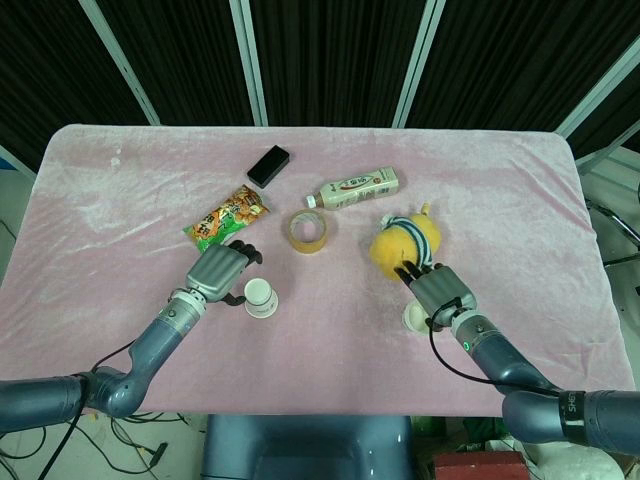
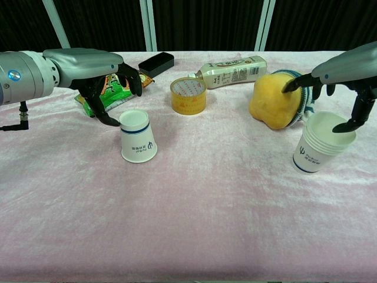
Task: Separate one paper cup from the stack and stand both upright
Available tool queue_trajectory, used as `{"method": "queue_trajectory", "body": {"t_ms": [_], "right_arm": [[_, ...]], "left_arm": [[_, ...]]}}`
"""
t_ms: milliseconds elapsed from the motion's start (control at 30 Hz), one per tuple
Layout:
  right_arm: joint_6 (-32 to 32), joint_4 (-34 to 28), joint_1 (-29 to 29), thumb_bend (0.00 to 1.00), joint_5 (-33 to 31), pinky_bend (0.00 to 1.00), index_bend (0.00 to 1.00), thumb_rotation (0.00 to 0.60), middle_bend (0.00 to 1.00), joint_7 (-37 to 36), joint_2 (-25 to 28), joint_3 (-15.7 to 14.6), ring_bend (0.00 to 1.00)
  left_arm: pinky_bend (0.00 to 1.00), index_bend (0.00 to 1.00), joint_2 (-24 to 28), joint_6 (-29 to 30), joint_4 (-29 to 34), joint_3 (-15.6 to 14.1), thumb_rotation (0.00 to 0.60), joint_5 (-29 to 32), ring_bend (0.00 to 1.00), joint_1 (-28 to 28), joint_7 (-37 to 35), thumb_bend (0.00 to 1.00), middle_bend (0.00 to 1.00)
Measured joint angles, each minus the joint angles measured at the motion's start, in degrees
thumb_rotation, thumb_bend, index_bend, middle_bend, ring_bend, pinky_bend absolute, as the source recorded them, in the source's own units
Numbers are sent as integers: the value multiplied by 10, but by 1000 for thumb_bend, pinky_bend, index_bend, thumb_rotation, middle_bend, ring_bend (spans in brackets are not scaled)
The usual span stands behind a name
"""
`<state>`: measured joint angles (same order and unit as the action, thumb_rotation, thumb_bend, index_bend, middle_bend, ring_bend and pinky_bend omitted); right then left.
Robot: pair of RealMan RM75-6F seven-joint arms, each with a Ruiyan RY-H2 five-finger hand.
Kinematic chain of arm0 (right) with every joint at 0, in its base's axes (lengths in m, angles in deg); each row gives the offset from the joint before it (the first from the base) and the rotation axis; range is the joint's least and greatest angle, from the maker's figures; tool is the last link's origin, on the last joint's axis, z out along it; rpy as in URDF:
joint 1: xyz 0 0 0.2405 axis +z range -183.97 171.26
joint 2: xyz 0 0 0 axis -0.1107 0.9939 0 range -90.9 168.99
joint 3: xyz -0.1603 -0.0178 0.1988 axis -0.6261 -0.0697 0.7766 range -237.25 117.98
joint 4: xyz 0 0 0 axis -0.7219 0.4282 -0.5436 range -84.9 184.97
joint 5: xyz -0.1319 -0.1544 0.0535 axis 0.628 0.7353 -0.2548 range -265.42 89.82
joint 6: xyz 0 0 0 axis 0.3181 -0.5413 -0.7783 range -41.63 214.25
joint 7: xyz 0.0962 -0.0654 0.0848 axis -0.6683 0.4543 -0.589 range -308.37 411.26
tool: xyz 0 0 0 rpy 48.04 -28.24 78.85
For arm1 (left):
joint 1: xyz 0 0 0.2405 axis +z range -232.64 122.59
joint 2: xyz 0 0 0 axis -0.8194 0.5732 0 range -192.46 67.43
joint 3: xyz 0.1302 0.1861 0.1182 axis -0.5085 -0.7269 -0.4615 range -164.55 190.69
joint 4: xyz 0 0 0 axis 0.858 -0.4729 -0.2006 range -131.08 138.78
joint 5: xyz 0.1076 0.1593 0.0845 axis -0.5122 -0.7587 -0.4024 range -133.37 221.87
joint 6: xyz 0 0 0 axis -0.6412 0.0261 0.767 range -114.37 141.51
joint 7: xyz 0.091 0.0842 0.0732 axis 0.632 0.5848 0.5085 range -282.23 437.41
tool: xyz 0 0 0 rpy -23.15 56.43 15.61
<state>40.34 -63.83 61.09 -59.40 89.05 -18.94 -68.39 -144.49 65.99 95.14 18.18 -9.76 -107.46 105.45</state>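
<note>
left hand open, off single cup, mouth-down centre-left | right hand pinching cup stack rim, lower right | risk: release tips stack against plush toy

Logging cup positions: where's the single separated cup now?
Chest view, left side: the single cup stands rim-down before the snack packet, just below the left hand.

matt paper cup, velvety pink tablecloth
</note>
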Motion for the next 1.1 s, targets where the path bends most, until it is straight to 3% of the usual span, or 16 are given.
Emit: {"method": "queue_trajectory", "body": {"t_ms": [233,500,700,933,1100], "right_arm": [[-10,-10,-19,233,37,202,0,600,0,-40,17,19,173],[-29,-36,-75,232,112,201,0,600,0,-136,111,47,172],[-81,-25,-153,223,201,202,0,600,0,-225,156,64,159],[-156,84,-247,204,320,202,0,600,0,-358,143,75,158],[-214,186,-313,198,397,201,0,600,0,-455,105,74,157]], "left_arm": [[512,297,6,8,4,4,600,-3,194,2,2,152,263],[315,225,35,32,41,9,600,-15,51,8,19,137,188],[236,188,76,66,97,23,600,-19,2,20,19,118,140],[228,162,141,135,155,33,600,-53,0,59,3,74,120],[229,157,178,196,179,14,600,-109,0,115,-19,74,120]]}}
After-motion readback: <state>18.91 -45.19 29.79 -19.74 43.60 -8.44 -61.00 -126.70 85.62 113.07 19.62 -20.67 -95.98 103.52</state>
